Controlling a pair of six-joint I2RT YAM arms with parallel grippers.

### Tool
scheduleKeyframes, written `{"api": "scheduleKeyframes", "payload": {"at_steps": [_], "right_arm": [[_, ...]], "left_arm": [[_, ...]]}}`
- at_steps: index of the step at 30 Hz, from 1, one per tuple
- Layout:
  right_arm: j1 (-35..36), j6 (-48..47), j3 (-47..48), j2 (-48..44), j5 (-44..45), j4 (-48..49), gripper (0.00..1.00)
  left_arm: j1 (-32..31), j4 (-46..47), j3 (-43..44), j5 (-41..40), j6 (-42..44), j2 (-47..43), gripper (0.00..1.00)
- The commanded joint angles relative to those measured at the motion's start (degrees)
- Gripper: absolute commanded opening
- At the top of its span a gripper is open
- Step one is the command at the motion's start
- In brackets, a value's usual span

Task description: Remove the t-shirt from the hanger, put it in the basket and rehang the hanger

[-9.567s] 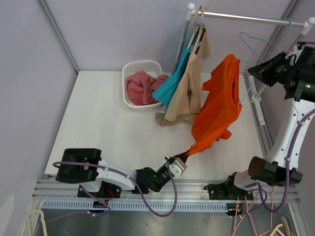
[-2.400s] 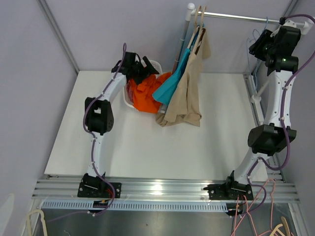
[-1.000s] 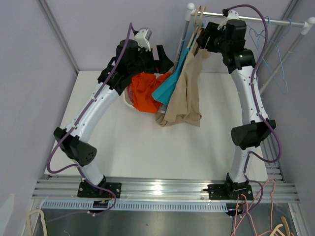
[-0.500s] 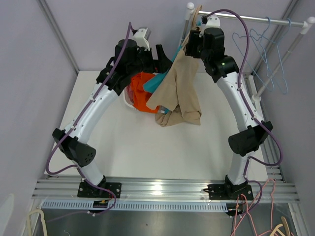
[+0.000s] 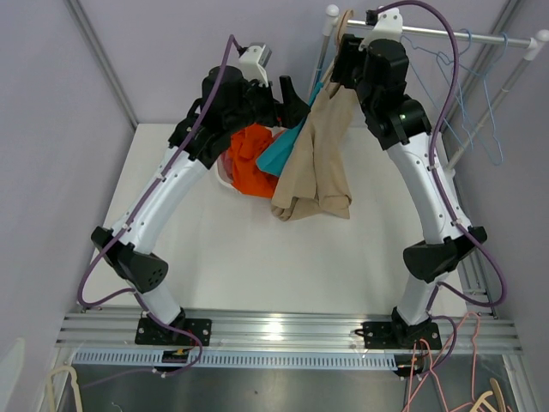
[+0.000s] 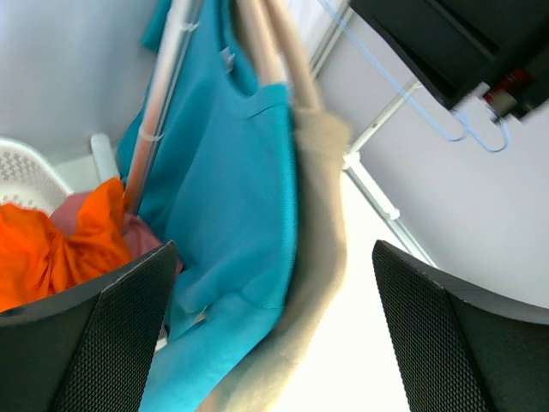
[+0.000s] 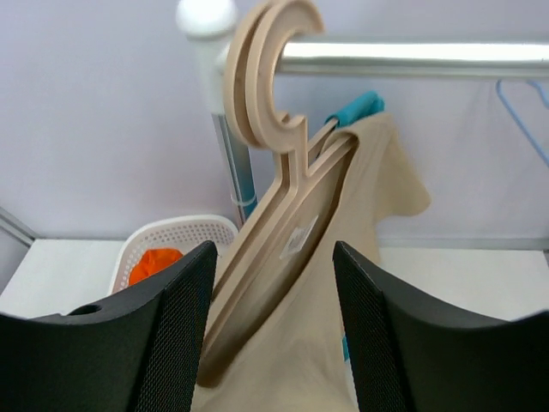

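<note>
A beige t-shirt (image 5: 322, 163) hangs on a wooden hanger (image 7: 274, 215) hooked over the metal rail (image 7: 412, 58). A second wooden hanger beside it carries a teal t-shirt (image 5: 281, 154). My right gripper (image 7: 274, 257) is open just below the rail, its fingers on either side of the hanger's sloping arm and the beige collar without visibly touching them. My left gripper (image 6: 270, 257) stands wide open and holds nothing. It faces the teal t-shirt (image 6: 232, 197) and the beige t-shirt (image 6: 317, 215) from the basket side.
A white basket (image 7: 171, 236) at the back of the table holds an orange t-shirt (image 5: 249, 163) over pink cloth. The rack's upright post (image 6: 159, 103) stands right beside the teal shirt. Blue wire hangers (image 5: 467, 69) hang further right on the rail.
My right gripper has moved left along the rail to the wooden hangers. The beige t-shirt swung out to the left and has dropped back. The left gripper has risen and moved towards the back of the table.
</note>
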Motion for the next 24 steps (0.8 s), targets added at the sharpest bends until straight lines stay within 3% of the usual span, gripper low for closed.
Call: {"api": "scheduleKeyframes", "payload": {"at_steps": [1, 10, 24], "right_arm": [[0.17, -1.67, 5.3, 3.29, 1.48, 1.02, 0.61], [-2.72, -2.02, 15.94, 11.9, 0.0, 1.02, 0.61], [-7.38, -2.55, 15.68, 13.67, 1.66, 1.82, 0.6]], "left_arm": [[-0.93, 0.48, 3.52, -0.23, 1.73, -0.9, 0.99], [-1.11, -0.22, 3.08, -0.49, 2.61, -0.64, 1.0], [-1.02, 0.13, 2.91, -0.4, 2.52, 0.15, 0.99]]}}
